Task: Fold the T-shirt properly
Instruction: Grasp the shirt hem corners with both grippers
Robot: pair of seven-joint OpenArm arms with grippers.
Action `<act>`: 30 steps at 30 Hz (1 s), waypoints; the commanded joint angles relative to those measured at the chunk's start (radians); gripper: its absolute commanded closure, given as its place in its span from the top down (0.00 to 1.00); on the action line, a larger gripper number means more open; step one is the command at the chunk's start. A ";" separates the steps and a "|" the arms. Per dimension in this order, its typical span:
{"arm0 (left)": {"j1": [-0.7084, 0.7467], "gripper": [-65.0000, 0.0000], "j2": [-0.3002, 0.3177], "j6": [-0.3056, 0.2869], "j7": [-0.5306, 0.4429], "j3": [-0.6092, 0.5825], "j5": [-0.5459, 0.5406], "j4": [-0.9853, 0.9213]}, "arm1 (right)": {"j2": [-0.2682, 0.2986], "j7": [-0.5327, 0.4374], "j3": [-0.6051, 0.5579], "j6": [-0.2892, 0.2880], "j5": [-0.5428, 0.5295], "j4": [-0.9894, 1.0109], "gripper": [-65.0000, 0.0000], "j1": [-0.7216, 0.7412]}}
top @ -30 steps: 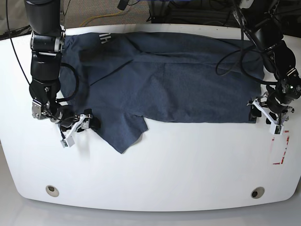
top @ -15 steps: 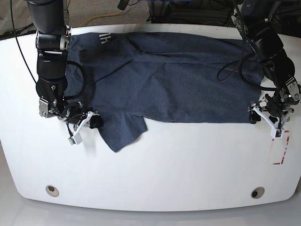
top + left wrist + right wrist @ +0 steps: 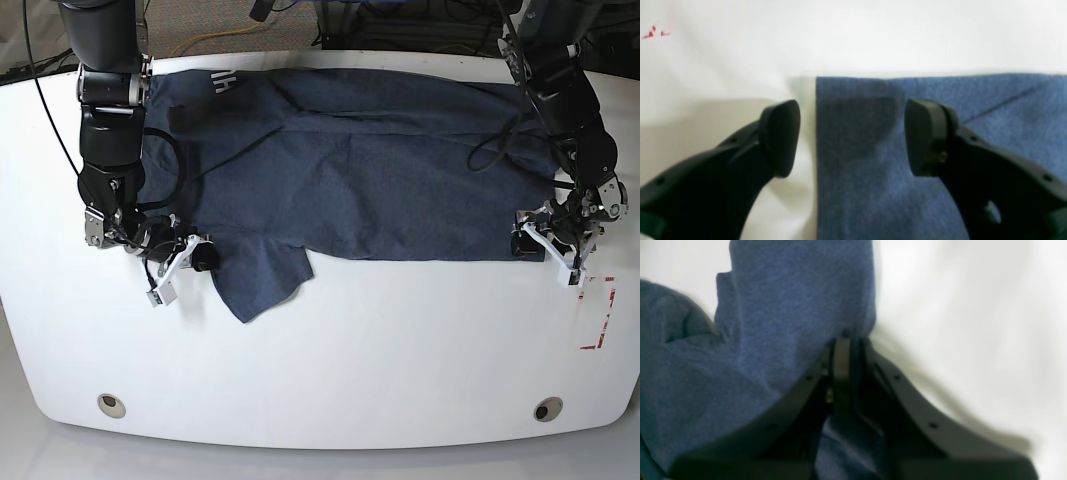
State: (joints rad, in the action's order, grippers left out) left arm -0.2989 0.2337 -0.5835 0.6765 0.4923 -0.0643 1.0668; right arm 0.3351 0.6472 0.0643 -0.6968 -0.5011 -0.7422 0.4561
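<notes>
Since a second ago my right hand (image 3: 190,262) has clamped the sleeve at nine o'clock. One T-shirt (image 3: 350,170) lies on one white tabletop (image 3: 380,350); my left hand (image 3: 545,250) gapes at its three-o'clock hem, empty.

My right wrist view is blurred; my arms (image 3: 110,120) cover the T-shirt's (image 3: 360,170) side edges, its lettering unreadable.

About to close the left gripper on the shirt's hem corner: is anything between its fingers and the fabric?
Nothing visible is. The left gripper is open, its fingers straddling the corner of the T-shirt with only bare white table beside it. The right gripper is already shut on the sleeve.
</notes>
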 commanded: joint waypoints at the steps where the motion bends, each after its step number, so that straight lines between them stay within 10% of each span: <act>1: -0.024 0.71 0.020 0.000 -0.042 -0.002 -0.015 -0.010 | 0.011 0.000 0.001 -0.001 0.002 -0.009 0.07 0.020; 13: -0.052 0.68 0.022 0.000 -0.082 -0.033 -0.015 -0.138 | 0.011 0.000 0.001 -0.001 0.002 -0.010 0.07 0.020; 20: -0.052 0.09 0.022 -0.003 -0.084 -0.043 -0.015 -0.135 | 0.011 0.004 0.001 -0.001 0.002 -0.084 0.00 0.019; 30: -0.047 0.05 0.016 -0.085 -0.068 -0.042 -0.018 0.048 | 0.017 0.118 0.009 -0.001 0.002 -0.334 0.00 -0.007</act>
State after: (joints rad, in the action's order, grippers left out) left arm -0.3134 0.2371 -0.6624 0.6315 0.4496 -0.0662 1.0473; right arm 0.3336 0.7689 0.0643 -0.6895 -0.4767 -1.0168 0.4191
